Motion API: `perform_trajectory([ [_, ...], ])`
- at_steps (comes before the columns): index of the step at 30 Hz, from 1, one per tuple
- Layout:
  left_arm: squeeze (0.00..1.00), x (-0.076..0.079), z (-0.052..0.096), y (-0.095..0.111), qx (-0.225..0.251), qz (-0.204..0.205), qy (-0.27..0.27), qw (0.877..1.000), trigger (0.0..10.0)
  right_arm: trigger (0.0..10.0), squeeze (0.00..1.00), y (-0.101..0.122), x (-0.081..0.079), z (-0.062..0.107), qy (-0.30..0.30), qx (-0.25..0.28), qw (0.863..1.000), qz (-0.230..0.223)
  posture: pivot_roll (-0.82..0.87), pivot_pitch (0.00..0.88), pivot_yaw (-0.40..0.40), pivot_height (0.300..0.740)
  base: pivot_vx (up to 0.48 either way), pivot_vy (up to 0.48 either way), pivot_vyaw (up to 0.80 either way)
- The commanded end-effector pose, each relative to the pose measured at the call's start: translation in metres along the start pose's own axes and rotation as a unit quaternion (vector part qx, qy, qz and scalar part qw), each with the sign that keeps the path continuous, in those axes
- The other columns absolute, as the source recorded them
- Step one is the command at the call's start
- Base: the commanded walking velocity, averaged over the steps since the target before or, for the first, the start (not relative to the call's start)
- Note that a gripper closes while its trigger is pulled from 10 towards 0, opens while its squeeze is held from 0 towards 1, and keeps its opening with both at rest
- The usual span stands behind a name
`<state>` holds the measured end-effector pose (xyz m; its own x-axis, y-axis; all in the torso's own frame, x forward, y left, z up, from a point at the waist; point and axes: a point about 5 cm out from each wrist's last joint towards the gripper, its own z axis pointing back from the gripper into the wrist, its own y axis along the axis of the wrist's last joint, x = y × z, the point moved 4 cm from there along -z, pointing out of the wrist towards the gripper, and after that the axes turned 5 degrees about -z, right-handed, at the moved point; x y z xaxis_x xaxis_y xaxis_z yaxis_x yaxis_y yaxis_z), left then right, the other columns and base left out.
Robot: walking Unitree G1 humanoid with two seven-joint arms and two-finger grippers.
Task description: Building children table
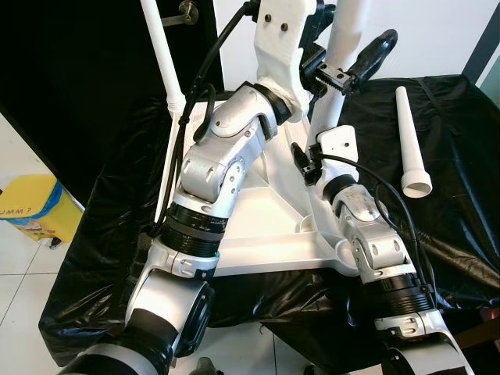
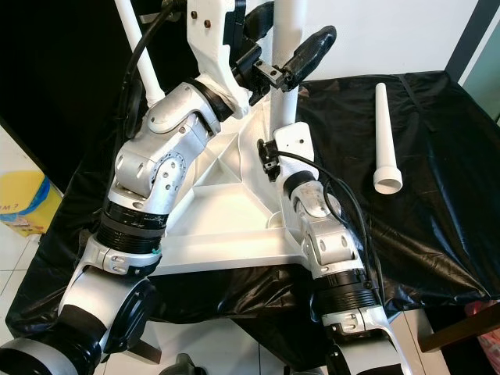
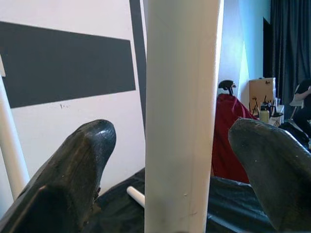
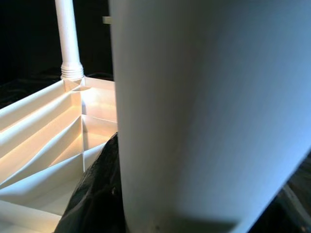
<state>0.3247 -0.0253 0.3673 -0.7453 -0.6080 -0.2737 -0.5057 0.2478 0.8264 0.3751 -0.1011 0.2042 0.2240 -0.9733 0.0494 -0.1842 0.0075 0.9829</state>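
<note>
Tabletop (image 1: 266,226) lying underside-up on black-draped worktop (image 2: 437,234); left pincer (image 3: 170,160) spread around upright white leg (image 3: 182,116), right pincer's state indiscernible, loose leg (image 2: 384,137) alongside.

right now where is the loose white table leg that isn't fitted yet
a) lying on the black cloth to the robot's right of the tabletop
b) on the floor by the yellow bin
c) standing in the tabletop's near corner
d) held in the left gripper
a: the loose leg lies flat on the black cloth, apart from the upturned tabletop, on the robot's right, with no gripper touching it.
</note>
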Motion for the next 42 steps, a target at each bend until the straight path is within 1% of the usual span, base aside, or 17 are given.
perform_trajectory([
  [1,0.00,-0.011,0.001,0.008,0.020,-0.012,0.043,0.999,10.0,10.0,0.00,0.001,0.005,-0.002,-0.020,-0.002,1.000,-0.019,-0.13,0.001,0.025,0.740,0.000,0.000,0.00],
  [6,0.00,-0.016,0.003,0.010,0.028,-0.016,0.062,0.998,10.0,10.0,0.00,-0.001,0.009,-0.001,-0.029,-0.008,0.999,-0.034,-0.13,0.004,0.027,0.740,0.000,0.000,0.00],
  [10,0.00,-0.016,0.014,-0.004,0.006,-0.029,0.072,0.997,10.0,10.0,0.00,-0.002,0.014,0.001,-0.043,-0.010,0.997,-0.061,-0.13,0.011,0.030,0.740,0.000,0.000,0.00],
  [15,0.00,-0.015,0.019,-0.012,-0.008,-0.040,0.078,0.996,10.0,10.0,0.00,-0.002,0.016,0.002,-0.050,-0.008,0.997,-0.062,-0.13,0.013,0.031,0.740,0.000,0.000,0.00],
  [16,0.00,-0.016,0.023,-0.017,-0.018,-0.043,0.084,0.995,10.0,10.0,0.00,-0.002,0.018,0.003,-0.054,-0.008,0.996,-0.064,-0.13,0.016,0.030,0.740,0.000,0.000,0.00],
  [19,0.00,-0.016,0.023,-0.017,-0.018,-0.043,0.084,0.995,10.0,10.0,0.00,-0.002,0.018,0.003,-0.054,-0.008,0.996,-0.064,-0.13,0.016,0.030,0.740,0.000,0.000,0.00],
  [21,0.00,-0.022,0.032,-0.031,-0.042,-0.045,0.102,0.993,10.0,10.0,0.00,-0.002,0.019,0.004,-0.060,-0.003,0.996,-0.061,-0.12,0.019,0.027,0.740,0.000,0.000,0.00],
  [23,0.00,-0.022,0.032,-0.031,-0.042,-0.045,0.102,0.993,10.0,10.0,0.00,-0.002,0.019,0.004,-0.060,-0.003,0.996,-0.061,-0.12,0.019,0.027,0.740,0.000,0.000,0.00],
  [25,0.00,-0.028,0.044,-0.044,-0.064,-0.042,0.123,0.989,10.0,10.0,0.00,0.000,0.020,0.004,-0.066,0.006,0.996,-0.058,-0.11,0.022,0.025,0.740,0.000,0.000,0.00],
  [26,0.00,-0.028,0.044,-0.044,-0.064,-0.042,0.123,0.989,10.0,10.0,0.00,0.000,0.020,0.004,-0.066,0.006,0.996,-0.058,-0.11,0.022,0.025,0.740,0.000,0.000,0.00],
  [27,0.00,-0.029,0.049,-0.051,-0.076,-0.044,0.128,0.988,10.0,10.0,0.00,0.000,0.022,0.005,-0.071,0.010,0.996,-0.057,-0.10,0.024,0.022,0.740,0.000,0.000,0.00],
  [28,0.00,-0.028,0.054,-0.059,-0.089,-0.047,0.131,0.986,10.0,10.0,0.00,0.001,0.023,0.005,-0.075,0.014,0.996,-0.053,-0.10,0.025,0.020,0.740,0.000,0.000,0.00],
  [29,0.00,-0.028,0.054,-0.059,-0.089,-0.047,0.131,0.986,10.0,10.0,0.00,0.001,0.023,0.005,-0.075,0.014,0.996,-0.053,-0.10,0.025,0.020,0.740,0.000,0.000,0.00],
  [33,0.00,-0.023,0.062,-0.071,-0.111,-0.052,0.127,0.984,10.0,10.0,0.00,0.003,0.027,0.006,-0.083,0.022,0.995,-0.046,-0.09,0.028,0.013,0.740,0.000,0.000,0.00],
  [36,0.00,-0.020,0.068,-0.078,-0.124,-0.057,0.120,0.983,10.0,10.0,0.00,0.007,0.029,0.006,-0.086,0.030,0.995,-0.046,-0.09,0.031,0.008,0.740,0.000,0.000,0.00],
  [41,0.00,-0.018,0.071,-0.081,-0.130,-0.062,0.115,0.983,10.0,10.0,0.00,0.007,0.029,0.006,-0.086,0.032,0.995,-0.046,-0.09,0.032,0.006,0.740,0.000,0.000,0.00],
  [42,0.00,-0.015,0.075,-0.085,-0.138,-0.067,0.107,0.982,10.0,10.0,0.00,0.008,0.030,0.007,-0.087,0.034,0.995,-0.045,-0.08,0.036,-0.003,0.740,0.000,0.000,0.00],
])
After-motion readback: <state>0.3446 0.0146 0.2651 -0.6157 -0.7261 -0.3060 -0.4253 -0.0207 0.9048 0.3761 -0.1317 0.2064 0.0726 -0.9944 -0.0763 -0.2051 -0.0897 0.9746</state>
